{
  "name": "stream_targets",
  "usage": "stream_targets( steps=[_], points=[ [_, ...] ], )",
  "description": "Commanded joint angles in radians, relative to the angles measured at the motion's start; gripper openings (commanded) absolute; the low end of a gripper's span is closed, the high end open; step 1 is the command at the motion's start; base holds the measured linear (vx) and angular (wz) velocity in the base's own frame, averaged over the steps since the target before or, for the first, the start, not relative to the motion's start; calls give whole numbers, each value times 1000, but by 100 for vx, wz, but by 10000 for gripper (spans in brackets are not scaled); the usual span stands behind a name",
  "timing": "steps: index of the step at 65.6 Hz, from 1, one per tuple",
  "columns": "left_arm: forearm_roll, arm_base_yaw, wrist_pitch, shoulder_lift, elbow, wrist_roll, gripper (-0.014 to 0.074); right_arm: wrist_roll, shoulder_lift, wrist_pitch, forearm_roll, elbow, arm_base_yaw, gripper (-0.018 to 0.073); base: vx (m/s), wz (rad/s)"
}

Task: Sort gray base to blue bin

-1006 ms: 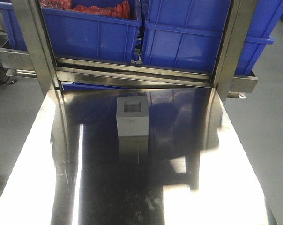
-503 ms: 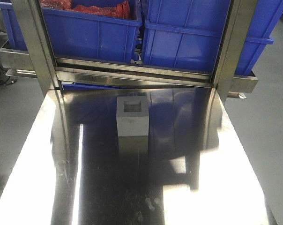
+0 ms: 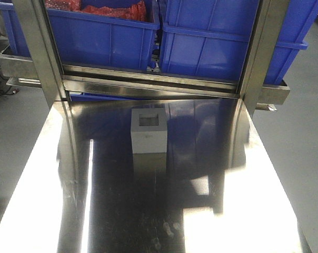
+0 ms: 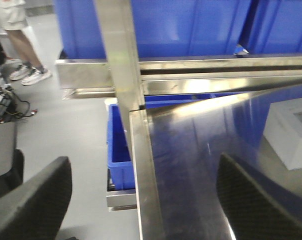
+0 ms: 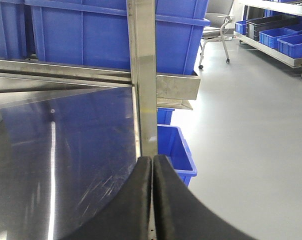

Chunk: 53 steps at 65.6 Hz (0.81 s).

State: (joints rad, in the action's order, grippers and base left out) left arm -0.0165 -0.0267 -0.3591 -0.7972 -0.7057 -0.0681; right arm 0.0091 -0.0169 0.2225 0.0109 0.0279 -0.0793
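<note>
Polished steel forms the surface [image 3: 254,174]; behind it blue bins sit on a rack, red contents visible in the left one. Toward the far middle of the surface stands the gray base [image 3: 148,136], recess upward. It looks rigid, matte and probably light, so the flat opposite side walls seem the place to hold. The left gripper [image 4: 141,205] hangs with fingers wide apart; the right gripper [image 5: 152,200] has its fingers pressed together on nothing.

Left wrist view's edge crops the gray base [image 4: 290,132].
</note>
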Motion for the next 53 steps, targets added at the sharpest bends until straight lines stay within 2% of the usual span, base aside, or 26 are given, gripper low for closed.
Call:
stream_targets(
  steps=[1,19,29,38,53],
  points=[
    [-19,-45,76,-133,-123,-7,569,-9,3,-75,-6,1,-2,-5,0,0],
    [-18,-215,60,-517,-411,-10,569,-9,3,-75,-6,1,-2,-5,0,0],
    [-19,-295,-29,-703,-578,9,569,-9,3,-75,-6,1,-2,-5,0,0],
    [-19,-354,-108,-833,-709,57,569,-9,3,-75,-6,1,-2,-5,0,0],
    [-24,-411,-174,-1006,-897,205,569,-9,3,-75,-6,1,-2,-5,0,0]
  ],
)
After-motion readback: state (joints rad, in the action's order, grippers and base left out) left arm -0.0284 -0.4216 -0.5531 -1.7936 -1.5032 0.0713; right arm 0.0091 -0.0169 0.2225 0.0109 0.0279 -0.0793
